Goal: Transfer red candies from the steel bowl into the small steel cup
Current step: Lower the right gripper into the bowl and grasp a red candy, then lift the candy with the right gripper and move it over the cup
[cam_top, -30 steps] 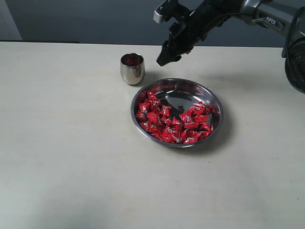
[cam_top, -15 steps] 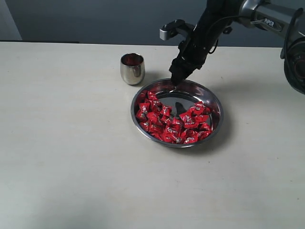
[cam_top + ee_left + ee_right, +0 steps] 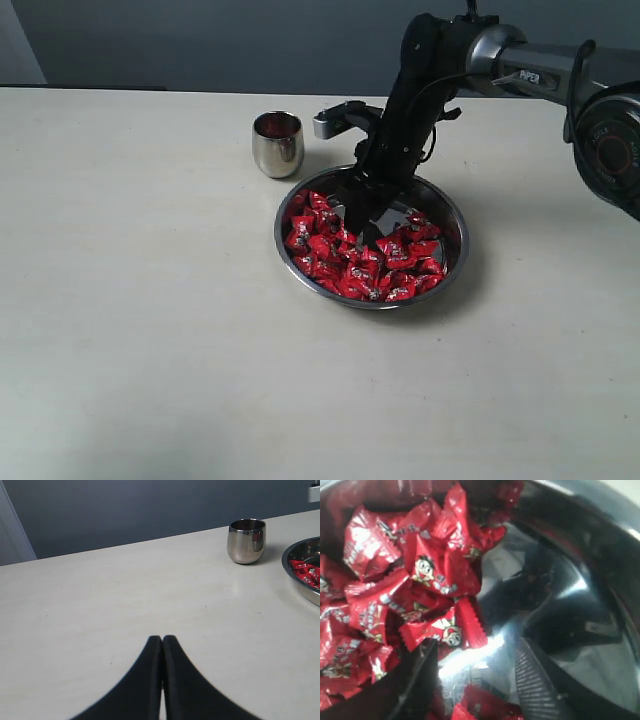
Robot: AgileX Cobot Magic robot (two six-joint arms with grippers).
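Many red candies (image 3: 352, 268) lie in the steel bowl (image 3: 464, 234), right gripper (image 3: 358, 226) spread among them; small steel cup (image 3: 277, 145) at ten o'clock

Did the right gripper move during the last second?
Yes. The right gripper came down from above the far rim of the steel bowl, beside the small steel cup, into the bowl; its open jaws now reach the red candies.
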